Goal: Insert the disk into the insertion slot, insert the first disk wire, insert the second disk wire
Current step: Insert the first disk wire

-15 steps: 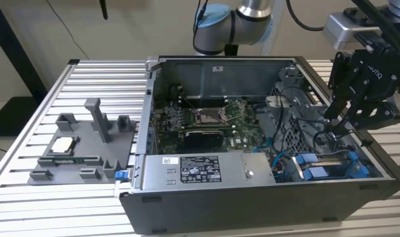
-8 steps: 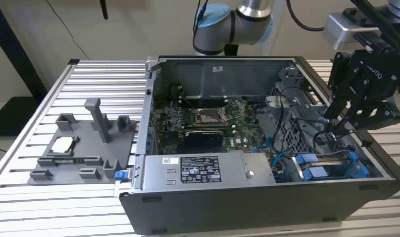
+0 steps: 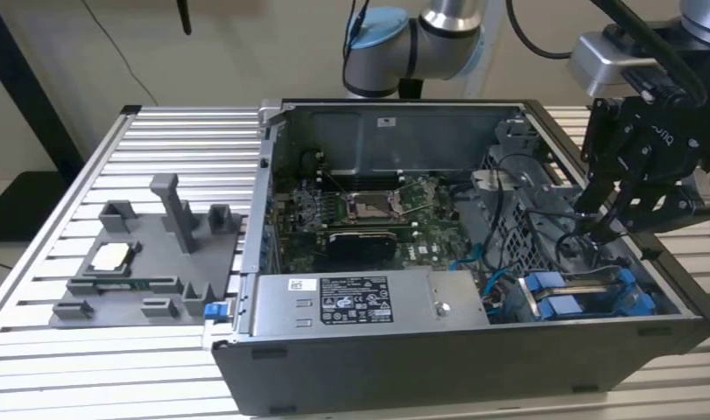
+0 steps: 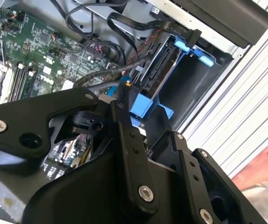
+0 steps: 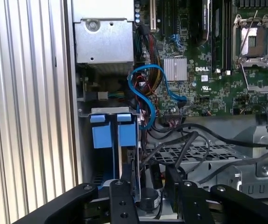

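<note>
Nearest, the grey power-supply box lies along the computer case's near wall. Right of it, the disk sits in the insertion slot. Just beyond, the end effector hangs among black wires; partly open, not clamped.

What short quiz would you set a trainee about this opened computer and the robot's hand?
1. True or false: the silver-grey disk in its bright blue plastic carrier lies on the ribbed metal table, outside the dark computer case.
2. The robot's black hand hangs over the case at: A) the exterior view's left, B) the exterior view's right, C) the middle.
3. In the first wrist view, what colour is the looping cable beside the green motherboard?
Key: 1 false, it sits inside the case; 2 B; 3 blue.
</note>
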Controlling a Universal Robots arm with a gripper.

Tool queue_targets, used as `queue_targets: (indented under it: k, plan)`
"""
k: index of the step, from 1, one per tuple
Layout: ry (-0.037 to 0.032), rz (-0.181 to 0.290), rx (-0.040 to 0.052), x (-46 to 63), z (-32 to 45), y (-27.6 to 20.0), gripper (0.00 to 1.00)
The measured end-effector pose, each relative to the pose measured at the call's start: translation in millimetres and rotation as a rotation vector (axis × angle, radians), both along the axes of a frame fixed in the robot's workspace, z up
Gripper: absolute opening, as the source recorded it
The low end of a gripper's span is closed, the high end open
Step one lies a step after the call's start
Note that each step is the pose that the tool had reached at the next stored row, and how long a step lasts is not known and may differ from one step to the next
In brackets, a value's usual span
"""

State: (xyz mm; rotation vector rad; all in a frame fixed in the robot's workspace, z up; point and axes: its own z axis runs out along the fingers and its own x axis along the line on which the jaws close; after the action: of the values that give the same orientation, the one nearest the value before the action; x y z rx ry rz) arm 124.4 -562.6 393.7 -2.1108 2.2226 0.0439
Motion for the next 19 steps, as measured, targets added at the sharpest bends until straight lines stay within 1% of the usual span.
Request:
queue_targets:
  k: [3, 4, 6, 9, 10, 11, 12, 13, 15, 17, 18, 19]
  plan:
    - [-0.0139, 0.0, 0.0004, -1.0, -3.5, 0.3, 0.42]
    - [-0.0176, 0.0, 0.0005, -1.7, -4.4, 0.7, 0.42]
    - [-0.0225, 0.0, 0.0006, -3.7, -5.5, 1.5, 0.42]
    - [-0.028, 0.0, 0.0006, -7.4, -6.4, 3.1, 0.42]
    - [-0.0299, 0.0, 0.0012, -8.1, -6.7, 3.4, 0.4]
    - [-0.0318, 0.0, 0.0024, -8.4, -7.1, 3.7, 0.4]
    - [-0.0335, 0.0, 0.0038, -8.5, -7.4, 3.8, 0.32]
    - [-0.0352, 0.0, 0.0048, -8.5, -7.7, 4.0, 0.32]
    - [-0.0372, 0.0, 0.0064, -8.5, -8.0, 4.1, 0.32]
    - [-0.0382, 0.0, 0.0101, -8.5, -8.7, 4.1, 0.3]
    - [-0.0386, 0.0, 0.0122, -8.5, -9.0, 4.1, 0.24]
    - [-0.0387, 0.0, 0.0139, -8.5, -9.2, 4.1, 0.24]
